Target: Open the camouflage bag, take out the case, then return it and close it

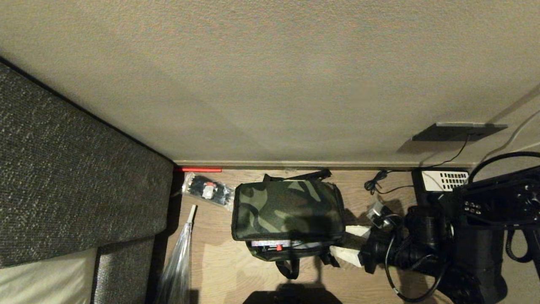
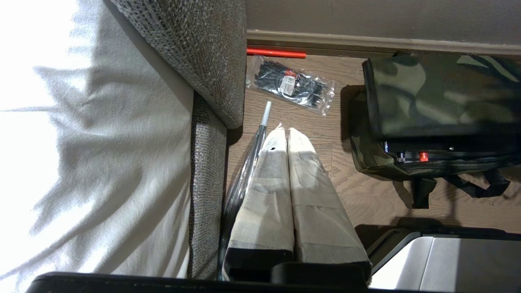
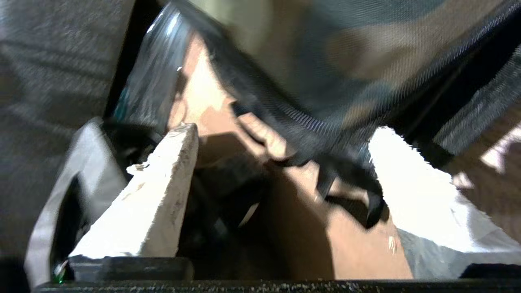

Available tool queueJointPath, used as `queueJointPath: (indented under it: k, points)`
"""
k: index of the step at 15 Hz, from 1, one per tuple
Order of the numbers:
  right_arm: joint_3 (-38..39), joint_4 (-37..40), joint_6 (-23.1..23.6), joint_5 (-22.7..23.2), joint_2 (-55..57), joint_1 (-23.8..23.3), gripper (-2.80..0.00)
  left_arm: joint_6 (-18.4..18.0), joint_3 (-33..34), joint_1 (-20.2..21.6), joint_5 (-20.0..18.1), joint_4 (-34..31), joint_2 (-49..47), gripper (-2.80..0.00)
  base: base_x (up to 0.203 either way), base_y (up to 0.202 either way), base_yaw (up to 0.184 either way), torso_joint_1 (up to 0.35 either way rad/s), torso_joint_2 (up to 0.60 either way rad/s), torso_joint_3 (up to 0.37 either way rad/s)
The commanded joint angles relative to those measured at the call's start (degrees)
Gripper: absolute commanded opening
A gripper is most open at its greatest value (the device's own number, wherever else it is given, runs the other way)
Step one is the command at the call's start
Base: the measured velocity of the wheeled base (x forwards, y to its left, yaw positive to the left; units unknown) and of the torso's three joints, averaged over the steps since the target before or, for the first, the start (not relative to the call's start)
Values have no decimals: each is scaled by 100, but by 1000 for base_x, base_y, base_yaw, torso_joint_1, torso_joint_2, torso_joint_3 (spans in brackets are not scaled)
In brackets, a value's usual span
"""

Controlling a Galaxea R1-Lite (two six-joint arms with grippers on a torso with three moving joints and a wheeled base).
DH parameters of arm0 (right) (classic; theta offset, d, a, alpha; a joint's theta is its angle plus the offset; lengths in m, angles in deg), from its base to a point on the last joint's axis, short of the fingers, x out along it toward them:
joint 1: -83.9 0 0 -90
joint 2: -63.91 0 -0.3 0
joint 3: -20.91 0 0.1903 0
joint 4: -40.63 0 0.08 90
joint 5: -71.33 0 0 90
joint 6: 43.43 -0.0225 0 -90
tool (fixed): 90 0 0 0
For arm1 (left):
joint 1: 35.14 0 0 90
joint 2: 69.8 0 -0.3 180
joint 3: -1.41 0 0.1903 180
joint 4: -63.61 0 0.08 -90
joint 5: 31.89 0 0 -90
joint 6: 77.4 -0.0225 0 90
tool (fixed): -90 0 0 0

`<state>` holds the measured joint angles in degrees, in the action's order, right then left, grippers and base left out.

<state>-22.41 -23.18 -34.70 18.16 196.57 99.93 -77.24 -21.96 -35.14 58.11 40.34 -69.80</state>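
Bag: the camouflage bag [image 1: 289, 211] sits at lower centre of the head view, lid down, its front edge gaping slightly.
Case: not visible.
Right gripper [image 1: 344, 244]: at the bag's right corner, fingers spread, holding nothing.
Left gripper [image 2: 288, 162]: parked, fingers together.
Progress: cannot be judged whether the lid awaits opening or final fastening.

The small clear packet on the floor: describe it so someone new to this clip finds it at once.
Follow the skirting board along the wall to the grey upholstered furniture. Between that furniture and the camouflage bag lies the clear packet. Unlike the folded transparent umbrella nearby, it is flat, full of black items, with a white and red piece.
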Motion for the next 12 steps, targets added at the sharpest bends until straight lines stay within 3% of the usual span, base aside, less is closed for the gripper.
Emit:
queueJointPath:
  k: [1,3,6,7,12]
  points:
    - [426,58,116,53,-703,-75,0,2,0,0,0,-1,0,-280,0,0,0,0,0,0]
    - [447,339,113,128,-1091,-211,0,2,0,0,0,-1,0,-280,0,0,0,0,0,0]
    - [447,654,-318,216,-1879,-415,0,2,0,0,0,-1,0,-280,0,0,0,0,0,0]
    - [460,819,-379,209,-2086,-473,-280,2,0,0,0,-1,0,-280,0,0,0,0,0,0]
    - [472,1950,-432,62,-3217,-541,-280,2,0,0,0,-1,0,-280,0,0,0,0,0,0]
